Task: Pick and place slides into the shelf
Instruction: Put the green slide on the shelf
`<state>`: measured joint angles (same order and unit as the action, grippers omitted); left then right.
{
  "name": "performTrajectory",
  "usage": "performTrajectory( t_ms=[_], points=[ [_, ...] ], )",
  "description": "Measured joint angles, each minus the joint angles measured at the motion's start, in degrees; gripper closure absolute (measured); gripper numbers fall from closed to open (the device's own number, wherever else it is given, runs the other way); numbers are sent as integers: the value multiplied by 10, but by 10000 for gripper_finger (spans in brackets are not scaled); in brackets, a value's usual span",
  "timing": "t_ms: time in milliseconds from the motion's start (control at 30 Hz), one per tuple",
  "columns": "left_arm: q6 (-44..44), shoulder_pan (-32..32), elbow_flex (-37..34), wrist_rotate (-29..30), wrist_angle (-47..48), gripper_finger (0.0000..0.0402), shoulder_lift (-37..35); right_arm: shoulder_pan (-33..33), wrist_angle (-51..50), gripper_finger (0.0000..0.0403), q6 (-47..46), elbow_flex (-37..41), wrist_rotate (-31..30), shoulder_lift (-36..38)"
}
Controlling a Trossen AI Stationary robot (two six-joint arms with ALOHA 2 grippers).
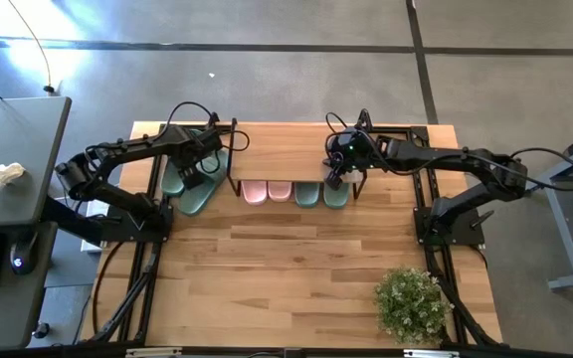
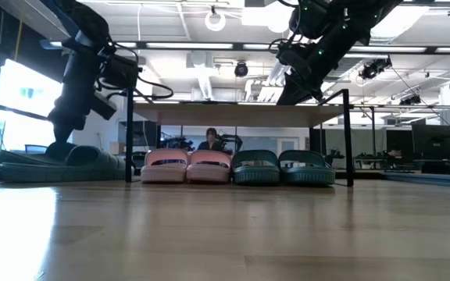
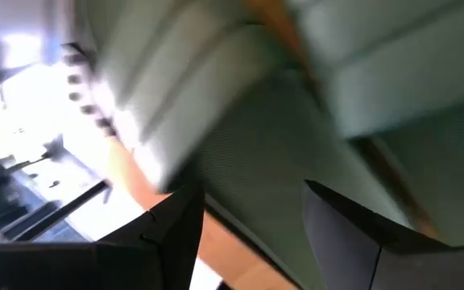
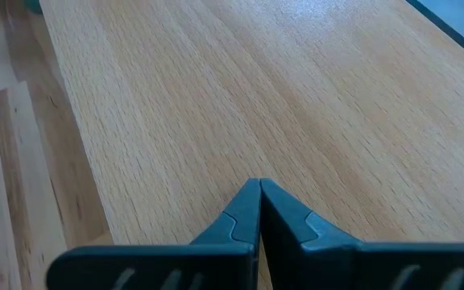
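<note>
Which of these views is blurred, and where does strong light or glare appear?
Left wrist view: heavily blurred; the sage-green slides smear above the open left end effector, with washed-out brightness at one edge. Low view: ceiling lights and windows glare behind the shelf, leaving the arms as dark silhouettes. Right wrist view: sharp wood grain beyond the shut right end effector. High view: strong glare on the floor at the upper left.

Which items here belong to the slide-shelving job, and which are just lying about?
Job items:
- pink slides
- green slides under the shelf
- green slides beside the shelf
- shelf
- left end effector

Lying about:
- potted plant
- crumpled cloth
</note>
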<state>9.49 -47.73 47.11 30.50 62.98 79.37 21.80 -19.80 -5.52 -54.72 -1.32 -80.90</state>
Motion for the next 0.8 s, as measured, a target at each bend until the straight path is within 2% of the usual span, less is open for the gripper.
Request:
performTrajectory(
  t_ms=[133,567,800],
  points=[
    [-21,1,0,52,-12,206,0,0,3,403,-4,0,1,0],
    [-65,1,0,71,-34,207,3,0,3,403,-11,0,1,0],
    [-101,1,1,47,-56,241,59,0,2,403,-11,0,0,0]
  ],
)
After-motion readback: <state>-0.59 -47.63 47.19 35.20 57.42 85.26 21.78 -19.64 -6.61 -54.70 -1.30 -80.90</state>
